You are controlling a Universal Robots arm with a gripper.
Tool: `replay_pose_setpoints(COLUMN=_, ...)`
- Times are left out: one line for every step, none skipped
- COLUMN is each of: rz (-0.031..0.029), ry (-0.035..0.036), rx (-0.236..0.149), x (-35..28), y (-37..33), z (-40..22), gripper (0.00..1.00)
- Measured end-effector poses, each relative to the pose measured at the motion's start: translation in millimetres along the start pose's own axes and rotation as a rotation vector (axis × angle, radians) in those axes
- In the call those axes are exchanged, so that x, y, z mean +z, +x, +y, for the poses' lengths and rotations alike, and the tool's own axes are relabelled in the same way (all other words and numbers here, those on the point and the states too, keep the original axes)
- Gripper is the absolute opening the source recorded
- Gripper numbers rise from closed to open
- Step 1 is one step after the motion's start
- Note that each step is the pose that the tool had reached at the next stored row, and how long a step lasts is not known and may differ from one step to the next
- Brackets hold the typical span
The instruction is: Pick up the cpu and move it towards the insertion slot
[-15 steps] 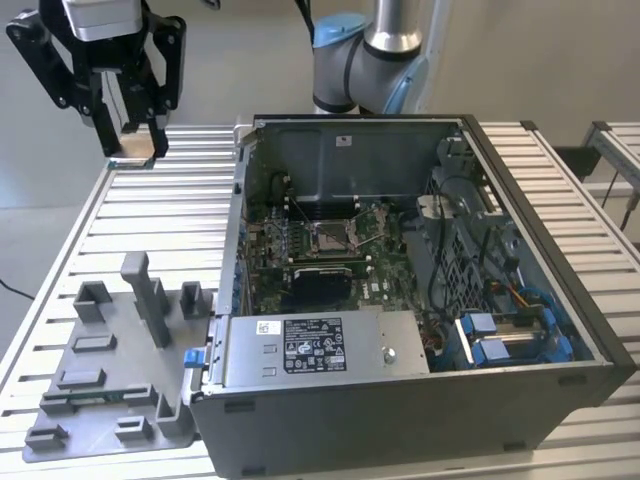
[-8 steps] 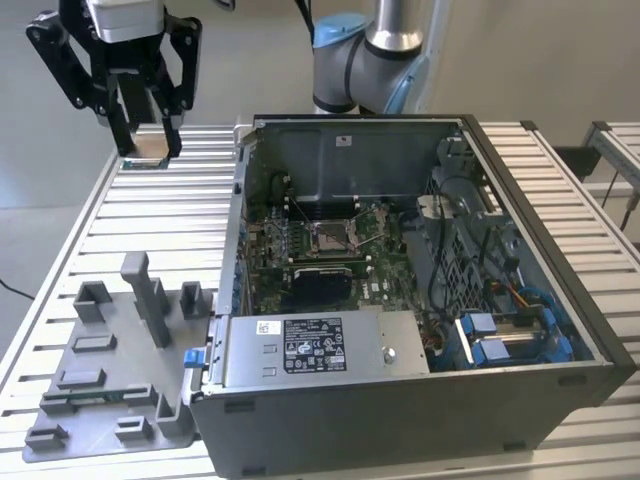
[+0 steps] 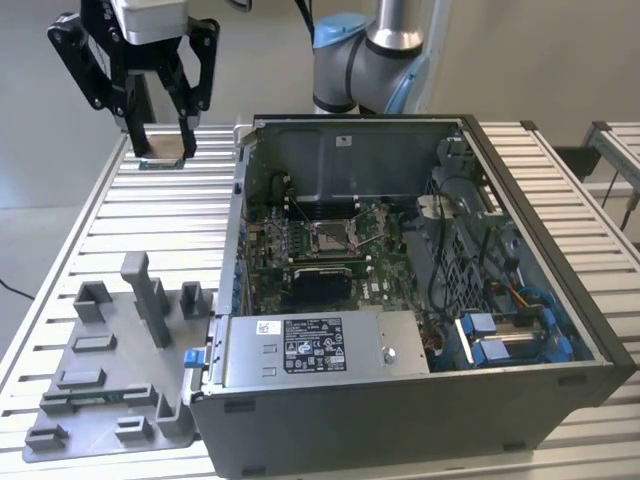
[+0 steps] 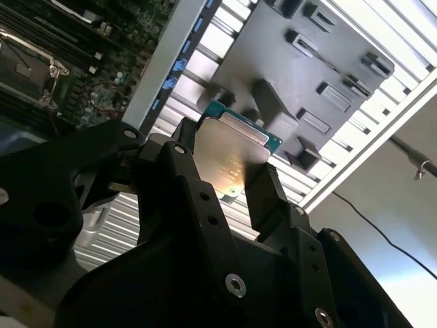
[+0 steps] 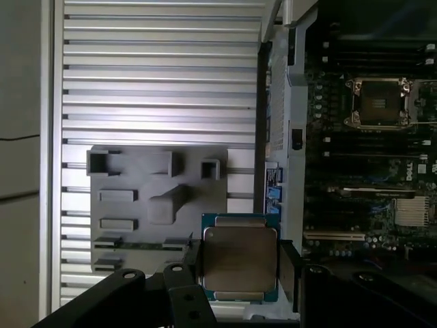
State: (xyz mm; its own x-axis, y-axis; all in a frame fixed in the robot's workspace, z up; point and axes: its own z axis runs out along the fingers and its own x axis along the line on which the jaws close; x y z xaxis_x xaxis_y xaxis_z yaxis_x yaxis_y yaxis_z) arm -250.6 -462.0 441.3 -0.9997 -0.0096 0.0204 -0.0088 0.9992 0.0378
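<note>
Clearly the gripper (image 3: 163,147) clamps the cpu (image 5: 239,263), fingers (image 5: 289,273) hiding its side edges.

A robotics lab, and an assembly test cell at that! A grey-and-blue robot arm (image 3: 375,45) stood bolted at the back of a ribbed aluminium-profile table (image 3: 150,215). A computer case (image 3: 400,400) lay open on it, its green motherboard (image 3: 390,280) bared. Beside the case sat a grey plastic fixture plate (image 3: 100,380) with moulded holders. The gripper (image 3: 160,138) was clamped on the cpu (image 5: 239,263). Behind it all was a plain pale wall (image 3: 540,50), with nothing domestic about it.
</note>
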Motion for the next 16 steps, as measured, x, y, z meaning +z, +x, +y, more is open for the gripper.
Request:
replay_pose_setpoints(rz=0.0000, ry=0.0000, rx=0.000, x=0.1, y=-2.2, z=0.0, gripper=0.00)
replay_pose_setpoints(rz=0.0000, ry=0.0000, rx=0.000, x=0.2, y=-4.2, z=0.0, gripper=0.00)
replay_pose_setpoints(rz=0.0000, ry=0.0000, rx=0.000, x=0.3, y=-6.3, z=0.1, gripper=0.00)
replay_pose_setpoints(rz=0.0000, ry=0.0000, rx=0.000, x=0.3, y=-8.4, z=0.1, gripper=0.00)
replay_pose_setpoints(rz=0.0001, ry=0.0001, rx=0.000, x=0.4, y=-10.4, z=0.1, gripper=0.00)
replay_pose_setpoints(rz=0.0000, ry=0.0000, rx=0.000, x=0.5, y=-12.5, z=0.1, gripper=0.00)
replay_pose_setpoints(rz=0.0000, ry=0.0000, rx=0.000, x=0.6, y=-14.5, z=0.1, gripper=0.00)
replay_pose_setpoints(rz=0.0000, ry=-0.0001, rx=0.000, x=0.7, y=-16.5, z=0.2, gripper=0.00)
replay_pose_setpoints(rz=0.0000, ry=0.0000, rx=0.000, x=0.7, y=-18.4, z=0.2, gripper=0.00)
replay_pose_setpoints(rz=0.0000, ry=0.0000, rx=0.000, x=0.8, y=-20.3, z=0.2, gripper=0.00)
replay_pose_setpoints(rz=0.0000, ry=0.0001, rx=0.000, x=0.8, y=-22.2, z=0.2, gripper=0.00)
replay_pose_setpoints(rz=-0.0001, ry=0.0000, rx=0.000, x=0.9, y=-24.0, z=0.2, gripper=0.00)
replay_pose_setpoints(rz=0.0000, ry=0.0001, rx=0.000, x=0.9, y=-25.8, z=0.2, gripper=0.00)
replay_pose_setpoints(rz=0.0000, ry=0.0002, rx=0.000, x=1.0, y=-27.5, z=0.2, gripper=0.00)
replay_pose_setpoints(rz=0.0000, ry=0.0002, rx=0.000, x=1.0, y=-29.2, z=0.2, gripper=0.00)
replay_pose_setpoints(rz=0.0000, ry=0.0003, rx=0.000, x=1.1, y=-30.9, z=0.2, gripper=0.00)
